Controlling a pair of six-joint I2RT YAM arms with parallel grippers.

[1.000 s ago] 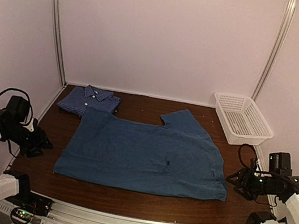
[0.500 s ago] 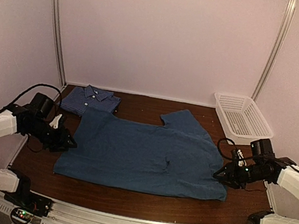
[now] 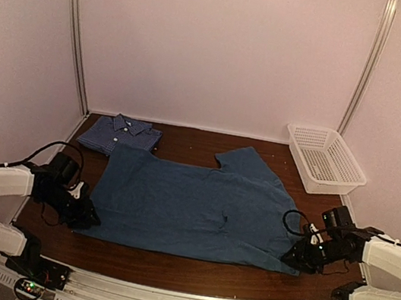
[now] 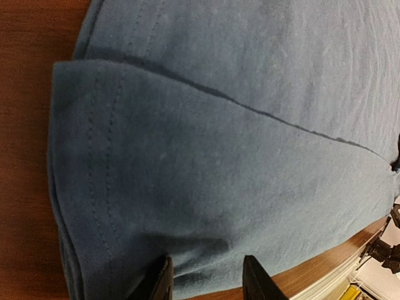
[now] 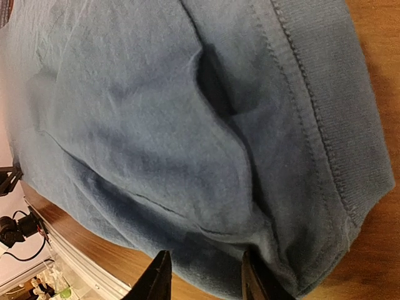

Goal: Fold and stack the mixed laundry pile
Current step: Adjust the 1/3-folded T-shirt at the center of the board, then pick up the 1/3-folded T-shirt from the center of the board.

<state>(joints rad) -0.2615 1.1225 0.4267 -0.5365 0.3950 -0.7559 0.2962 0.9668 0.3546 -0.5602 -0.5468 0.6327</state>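
Observation:
The teal t-shirt (image 3: 199,205) lies spread flat across the middle of the table, with part of it doubled over. The blue-and-white checked shirt (image 3: 120,134) sits folded at the back left, just touching the t-shirt's far left corner. My left gripper (image 3: 85,217) is down on the t-shirt's near left corner. In the left wrist view its jaws (image 4: 209,281) stand apart, with a small ridge of the t-shirt (image 4: 219,156) between the tips. My right gripper (image 3: 296,258) is at the near right corner. Its jaws (image 5: 203,278) stand apart astride the hem edge of the t-shirt (image 5: 156,112).
A white lattice basket (image 3: 326,160) stands at the back right, against the right wall. The dark wooden table (image 3: 166,266) shows a bare strip along its near edge, by the metal rail. Pale walls close in the back and both sides.
Both arms have swung in from the table's sides and down onto the t-shirt's near corners. Both pairs of jaws have narrowed. The garments have not moved.

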